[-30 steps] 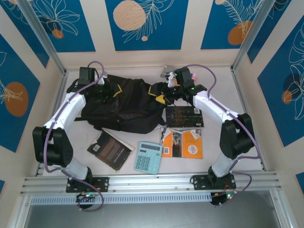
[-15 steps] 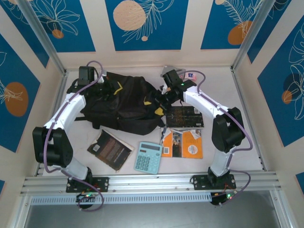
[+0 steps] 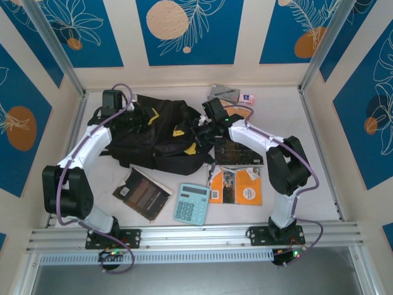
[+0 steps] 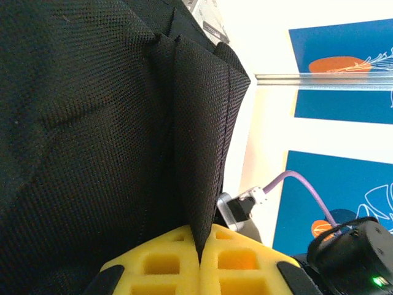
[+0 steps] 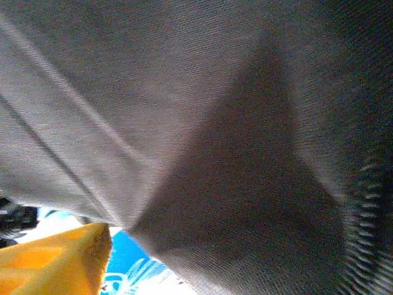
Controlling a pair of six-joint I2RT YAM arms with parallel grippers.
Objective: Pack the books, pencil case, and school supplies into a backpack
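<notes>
While the big black backpack (image 3: 144,138) lies flat on the far left part of the table (image 3: 295,123), both arms reach over to it. Its long way runs left to right, and its right end comes down a little toward the near side.

The left gripper (image 4: 201,249) is squeezed tight on a fold of the bag's black cloth, and that fold stands straight up between the yellow pads (image 4: 166,261). The right gripper (image 3: 185,141) is at the bag's right end. From above its two yellow fingers look spread apart, but cloth is pressed right up against its camera, so I cannot tell if it holds anything.

Lots of things lie around. A black book with gold print (image 3: 238,151) is just beside the bag, partly under the right arm. Nearer the front is an orange book (image 3: 236,185), and beside that a teal calculator (image 3: 191,203). A dark brown book (image 3: 142,193) lies tilted in front of the bag, near the left arm. Far back by the wall sit the grey pencil case (image 3: 222,93) and a tiny pink, white and blue eraser (image 3: 247,98) — both just behind the right arm.
</notes>
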